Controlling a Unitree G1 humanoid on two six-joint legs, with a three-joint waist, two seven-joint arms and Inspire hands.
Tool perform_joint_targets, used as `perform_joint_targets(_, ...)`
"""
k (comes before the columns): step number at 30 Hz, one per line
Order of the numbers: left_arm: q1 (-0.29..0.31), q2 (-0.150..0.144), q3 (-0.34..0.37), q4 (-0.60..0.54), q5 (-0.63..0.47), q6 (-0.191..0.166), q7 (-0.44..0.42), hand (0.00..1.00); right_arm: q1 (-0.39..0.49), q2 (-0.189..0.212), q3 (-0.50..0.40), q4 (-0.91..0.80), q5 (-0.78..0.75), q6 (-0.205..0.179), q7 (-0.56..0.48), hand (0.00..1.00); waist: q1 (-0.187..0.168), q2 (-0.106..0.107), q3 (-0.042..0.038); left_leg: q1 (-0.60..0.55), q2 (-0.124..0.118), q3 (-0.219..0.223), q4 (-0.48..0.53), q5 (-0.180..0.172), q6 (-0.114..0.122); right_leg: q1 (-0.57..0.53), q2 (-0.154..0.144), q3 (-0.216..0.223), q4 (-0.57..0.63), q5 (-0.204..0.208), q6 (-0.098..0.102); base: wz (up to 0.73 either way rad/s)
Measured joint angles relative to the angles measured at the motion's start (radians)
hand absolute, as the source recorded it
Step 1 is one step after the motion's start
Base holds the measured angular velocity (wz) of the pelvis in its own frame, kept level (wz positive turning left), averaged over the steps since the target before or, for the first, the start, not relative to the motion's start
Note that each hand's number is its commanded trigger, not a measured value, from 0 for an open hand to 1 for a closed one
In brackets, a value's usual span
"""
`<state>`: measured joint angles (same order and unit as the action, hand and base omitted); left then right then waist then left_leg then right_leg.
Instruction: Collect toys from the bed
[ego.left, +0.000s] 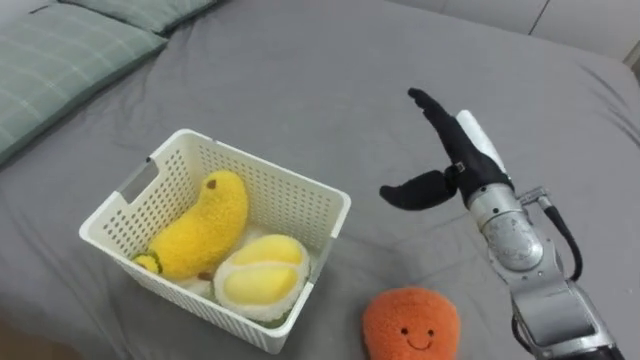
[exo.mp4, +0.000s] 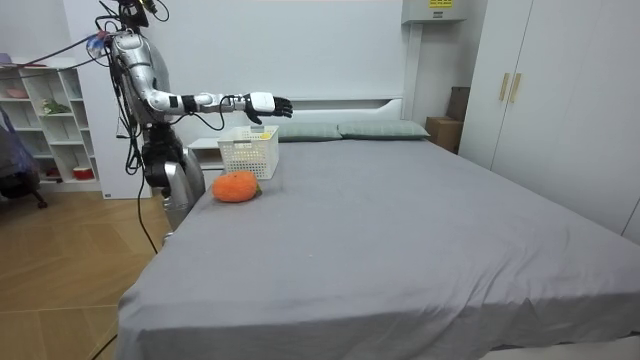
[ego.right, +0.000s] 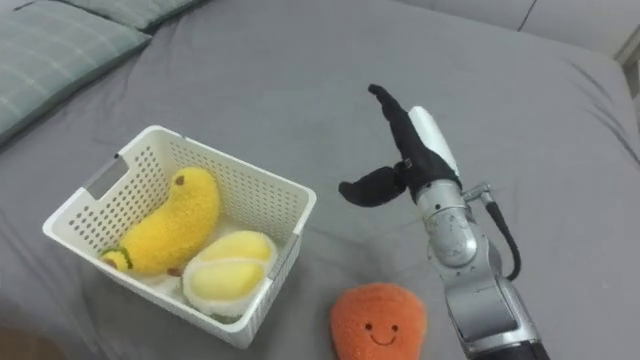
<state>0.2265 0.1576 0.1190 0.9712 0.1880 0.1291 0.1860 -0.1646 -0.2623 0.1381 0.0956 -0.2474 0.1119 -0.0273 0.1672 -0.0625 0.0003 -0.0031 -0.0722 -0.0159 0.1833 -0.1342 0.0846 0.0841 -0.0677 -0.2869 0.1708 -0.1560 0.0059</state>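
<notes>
1. Fingers (ego.left: 432, 112) of our right hand (ego.left: 458, 158) are straight and apart, with the thumb held wide. They clasp nothing, and the hand hangs above the bed (ego.left: 300, 70) in the right half of the frame.
2. We see the orange toy (ego.left: 410, 322) lying on the grey cover at the lower centre of the frame. It is below the hand and near the white basket (ego.left: 285, 200), but not touching it.
3. We find the basket at centre left, already holding a yellow banana plush (ego.left: 205, 225) and a pale round plush (ego.left: 258, 280). We judge the orange toy to be the one left to collect.
4. We expect the toy to be light, soft and squashy, neither slippery nor fragile. It is broad, so we would open wide and close over its top, fingers on one side and thumb on the other.
5. We note that the basket's rim stands above the cover, so the toy must rise over it. The free space inside is toward the basket's upper right. The basket looks light, and a knock on the rim could shift it.
6. We have bare cover to the right of the hand and above it. The pillow (ego.left: 50, 60) at upper left is well apart. In the room view we stand at the bed's side near its head, arm stretched out over it.
</notes>
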Motion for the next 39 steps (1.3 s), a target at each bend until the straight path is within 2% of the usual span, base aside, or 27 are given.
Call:
perform_joint_targets(3,0.003,-0.003,0.007,0.000,0.000,-0.008,0.000,0.00,0.036,0.000,-0.040,-0.001,0.016,-0.026,-0.024,0.00,-0.005,0.000,0.0001,0.009,0.004,0.014,-0.007,-0.003,0.001,0.003,0.002,0.011,0.000,0.000,0.000,-0.14)
perform_joint_targets(12,-0.001,-0.025,0.017,0.000,-0.002,-0.024,0.009,0.00,0.113,-0.001,-0.059,-0.040,0.054,-0.030,-0.034,0.00,-0.054,0.015,-0.0029,0.021,0.010,0.041,-0.017,-0.005,-0.001,-0.002,0.011,0.041,-0.001,0.001,-0.001,-0.10)
perform_joint_targets(17,-0.013,-0.030,0.013,0.034,-0.108,-0.037,0.017,0.00,0.178,0.004,-0.060,-0.046,0.068,-0.033,-0.019,0.00,-0.080,0.023,-0.0038,0.035,0.011,0.054,-0.032,-0.006,0.000,0.002,0.016,0.062,-0.002,0.001,-0.001,-0.09)
perform_joint_targets(20,-0.016,-0.031,0.012,0.053,-0.119,-0.044,0.020,0.00,0.218,0.006,-0.064,-0.042,0.068,-0.033,-0.016,0.00,-0.088,0.024,-0.0035,0.032,0.012,0.060,-0.032,-0.007,0.000,-0.006,0.016,0.069,-0.001,0.001,-0.001,-0.10)
perform_joint_targets(25,-0.022,-0.032,0.011,0.068,-0.119,-0.048,0.027,0.00,0.240,0.021,-0.065,-0.022,0.072,-0.029,-0.014,0.00,-0.084,0.021,-0.0034,0.017,0.021,0.096,-0.031,-0.010,-0.001,-0.036,0.019,0.094,0.002,0.006,-0.003,-0.18)
perform_joint_targets(30,-0.028,-0.033,-0.015,0.064,-0.119,-0.055,0.046,0.00,0.275,0.037,-0.061,0.029,0.084,-0.029,-0.001,0.00,-0.085,0.020,-0.0030,0.012,0.022,0.098,-0.031,-0.013,-0.001,-0.048,0.023,0.096,0.000,0.006,-0.003,-0.02)
perform_joint_targets(33,-0.030,-0.033,-0.018,0.060,-0.119,-0.056,0.047,0.00,0.289,0.050,-0.062,0.047,0.079,-0.027,0.004,0.00,-0.084,0.028,0.0003,0.008,0.024,0.106,-0.034,-0.014,-0.002,-0.055,0.025,0.108,-0.001,0.006,-0.003,-0.09)
perform_joint_targets(35,-0.027,-0.034,-0.024,0.051,-0.119,-0.056,0.048,0.00,0.292,0.063,-0.060,0.047,0.079,-0.027,0.012,0.00,-0.084,0.038,-0.0016,0.005,0.027,0.121,-0.037,-0.016,-0.003,-0.065,0.029,0.123,0.000,0.007,-0.004,-0.22)
perform_joint_targets(39,-0.019,-0.035,-0.026,0.030,-0.146,-0.065,0.051,0.00,0.303,0.064,-0.059,0.055,0.081,-0.027,0.019,0.00,-0.084,0.048,-0.0007,0.009,0.027,0.123,-0.041,-0.017,-0.004,-0.065,0.032,0.135,-0.001,0.007,-0.004,-0.06)
